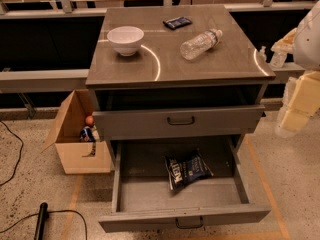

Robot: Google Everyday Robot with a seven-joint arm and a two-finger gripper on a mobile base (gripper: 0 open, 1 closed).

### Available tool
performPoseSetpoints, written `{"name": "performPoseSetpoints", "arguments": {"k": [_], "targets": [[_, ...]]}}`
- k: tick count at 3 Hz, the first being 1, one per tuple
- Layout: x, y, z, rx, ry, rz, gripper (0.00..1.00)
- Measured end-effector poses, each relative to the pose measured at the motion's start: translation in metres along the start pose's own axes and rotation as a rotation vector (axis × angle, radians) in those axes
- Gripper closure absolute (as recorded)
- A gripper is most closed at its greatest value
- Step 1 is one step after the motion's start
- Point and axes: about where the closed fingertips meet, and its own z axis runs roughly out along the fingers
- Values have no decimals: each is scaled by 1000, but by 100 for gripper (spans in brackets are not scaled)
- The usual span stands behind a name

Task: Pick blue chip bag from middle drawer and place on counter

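Observation:
The blue chip bag (188, 170) lies in the open middle drawer (150, 194), right of the tray's centre and tilted, with its white lettering facing up. The drawer is pulled far out, and its front panel and dark bar handle are at the bottom of the view. The counter (210, 59) is the glossy grey-brown cabinet top with a thin white arc. My gripper (292, 115) hangs at the right edge of the view, beside the cabinet's right side. It is higher than the counter, well apart from the bag and holding nothing.
On the counter stand a white bowl (125, 39), a clear water bottle (200, 44) lying on its side, and a small flat navy packet (177, 22). The upper drawer (175, 121) is slightly out. A cardboard box (75, 134) with items sits on the floor at left. A cable (45, 216) lies on the floor.

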Motion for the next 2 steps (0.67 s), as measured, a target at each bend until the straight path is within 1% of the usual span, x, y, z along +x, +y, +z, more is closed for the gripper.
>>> {"name": "performPoseSetpoints", "arguments": {"k": [1,2], "targets": [[0,0,0,0,0,0,0],[5,3,24,-22,-38,8,0]]}}
